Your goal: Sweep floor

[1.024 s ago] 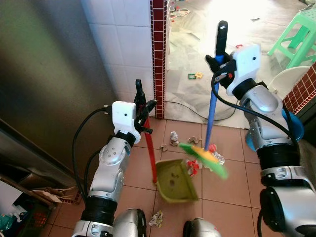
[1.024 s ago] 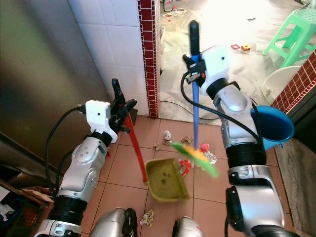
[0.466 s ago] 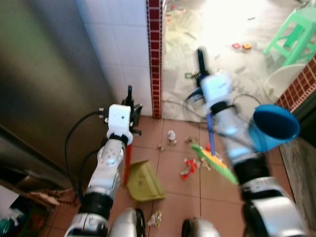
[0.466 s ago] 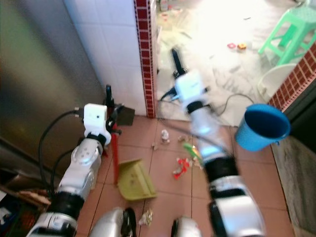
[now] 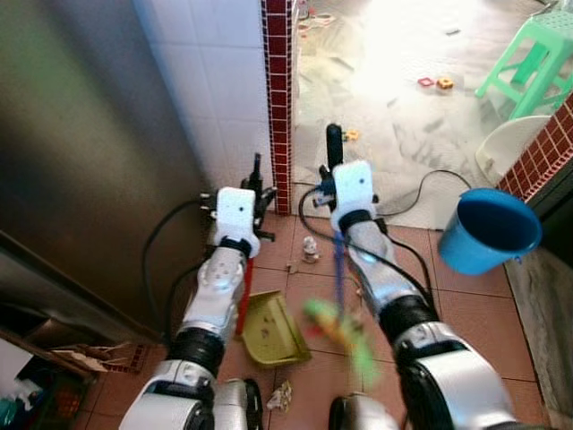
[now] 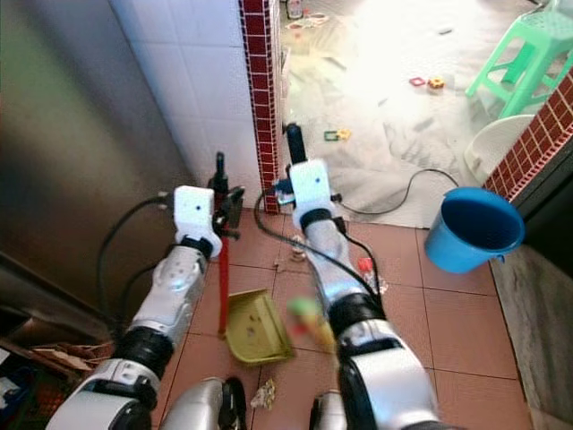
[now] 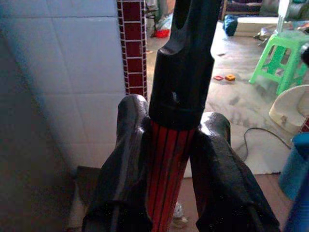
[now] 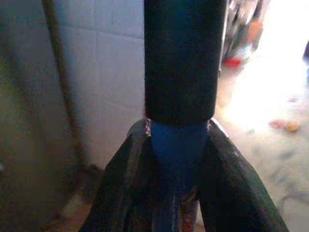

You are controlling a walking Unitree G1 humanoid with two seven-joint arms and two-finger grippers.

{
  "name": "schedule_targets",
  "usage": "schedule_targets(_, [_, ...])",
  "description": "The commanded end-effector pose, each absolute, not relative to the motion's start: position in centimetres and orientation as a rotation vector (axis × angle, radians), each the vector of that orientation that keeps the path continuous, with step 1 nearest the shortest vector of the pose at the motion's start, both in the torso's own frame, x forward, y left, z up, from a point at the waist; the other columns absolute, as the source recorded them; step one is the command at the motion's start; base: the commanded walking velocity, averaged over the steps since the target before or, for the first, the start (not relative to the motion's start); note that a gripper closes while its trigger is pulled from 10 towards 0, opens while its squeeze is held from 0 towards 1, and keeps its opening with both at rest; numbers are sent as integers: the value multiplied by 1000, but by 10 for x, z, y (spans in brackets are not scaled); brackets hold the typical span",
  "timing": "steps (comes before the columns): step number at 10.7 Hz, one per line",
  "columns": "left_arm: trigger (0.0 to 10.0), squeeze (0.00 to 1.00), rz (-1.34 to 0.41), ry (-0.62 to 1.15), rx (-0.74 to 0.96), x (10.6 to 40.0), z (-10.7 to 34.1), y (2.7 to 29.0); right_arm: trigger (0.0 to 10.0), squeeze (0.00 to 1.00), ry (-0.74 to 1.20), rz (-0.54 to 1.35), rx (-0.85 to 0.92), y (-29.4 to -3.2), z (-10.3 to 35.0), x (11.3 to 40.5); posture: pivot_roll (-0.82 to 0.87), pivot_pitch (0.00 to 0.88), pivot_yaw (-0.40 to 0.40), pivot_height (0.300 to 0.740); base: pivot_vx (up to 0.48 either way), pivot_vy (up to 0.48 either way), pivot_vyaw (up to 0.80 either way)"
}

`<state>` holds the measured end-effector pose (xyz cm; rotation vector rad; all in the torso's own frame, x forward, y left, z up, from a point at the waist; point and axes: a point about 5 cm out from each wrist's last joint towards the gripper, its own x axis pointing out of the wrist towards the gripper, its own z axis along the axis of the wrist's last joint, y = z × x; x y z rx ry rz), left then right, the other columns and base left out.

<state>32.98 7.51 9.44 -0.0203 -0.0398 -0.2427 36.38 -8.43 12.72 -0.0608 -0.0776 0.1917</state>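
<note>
Broom: blue shaft w/ black grip, pinched by right claw, fingers pressed on either side just below the grip. Green-yellow bristle head is blurred, just above the terracotta tile floor, right beside the dustpan. Left claw pinches the red dustpan handle just under its black cap; handle upright. Olive dustpan rests on the floor betw. the two arms. Litter scraps lie near the red-brick pillar; another scrap by the robot's feet. Blue bucket to the right; green stool further back.
</note>
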Motion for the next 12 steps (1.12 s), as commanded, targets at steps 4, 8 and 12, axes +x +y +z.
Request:
schedule_targets(4, [10000,0,-317,69,-114,323,73,59,10000,0,-304,424,308,-66,231,372,-97,156,45,740,0,0,0])
schedule_targets(8, [10000,0,-325,62,-128,327,74,60,10000,0,-585,558,-12,-81,294,359,-110,135,50,740,0,0,0])
schedule_targets(12, [10000,0,-339,20,-122,332,83,63,10000,0,-609,310,-210,-128,281,366,-103,98,54,740,0,0,0])
